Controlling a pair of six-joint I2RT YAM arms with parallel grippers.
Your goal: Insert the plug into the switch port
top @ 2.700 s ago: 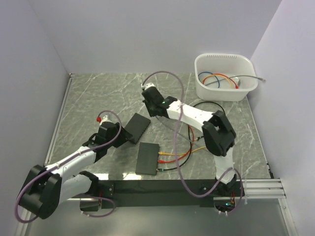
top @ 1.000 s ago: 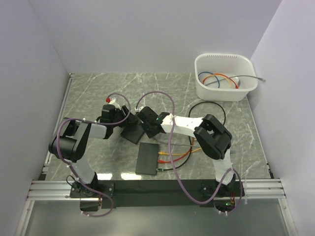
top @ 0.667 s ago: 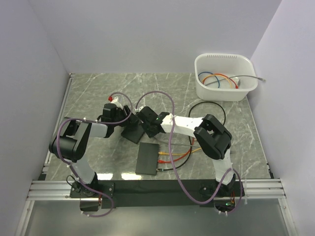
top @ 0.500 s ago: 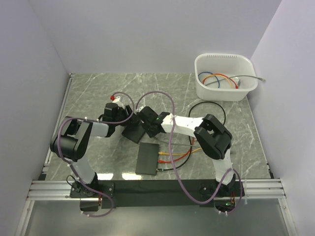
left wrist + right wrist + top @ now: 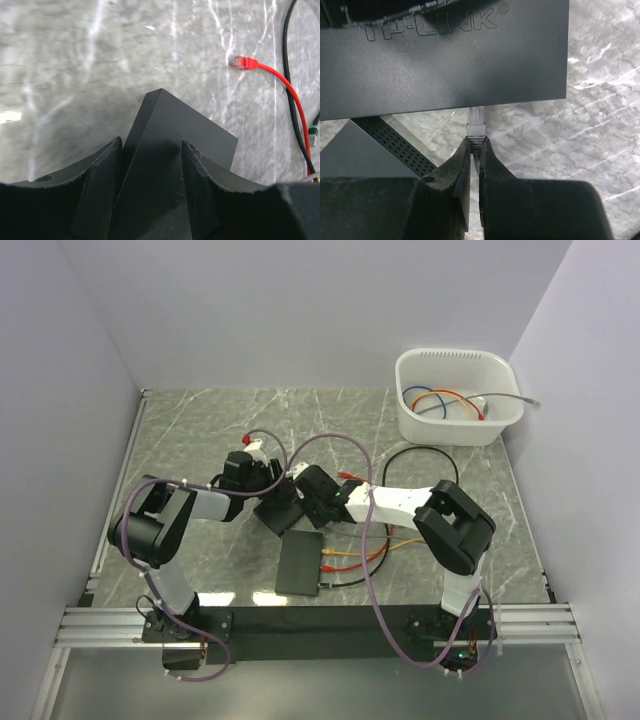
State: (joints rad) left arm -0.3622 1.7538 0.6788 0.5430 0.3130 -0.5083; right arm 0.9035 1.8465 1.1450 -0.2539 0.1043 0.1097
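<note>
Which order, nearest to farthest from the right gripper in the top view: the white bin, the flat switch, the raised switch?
1. raised switch: right at the tips of the right gripper, on its left.
2. flat switch: on the table, a little nearer the arm bases.
3. white bin: far back right corner.

Looks like a robotics lab cell: 2 arms point(image 5: 400, 502) bolted to a marble-look table point(image 5: 200, 430), plain walls point(image 5: 300, 310) on 3 sides.

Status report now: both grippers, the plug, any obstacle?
Left gripper shut on black TP-Link switch box. Right gripper shut on clear plastic plug, tip at switch edge, seating not visible. No obstacle seen between them.
</note>
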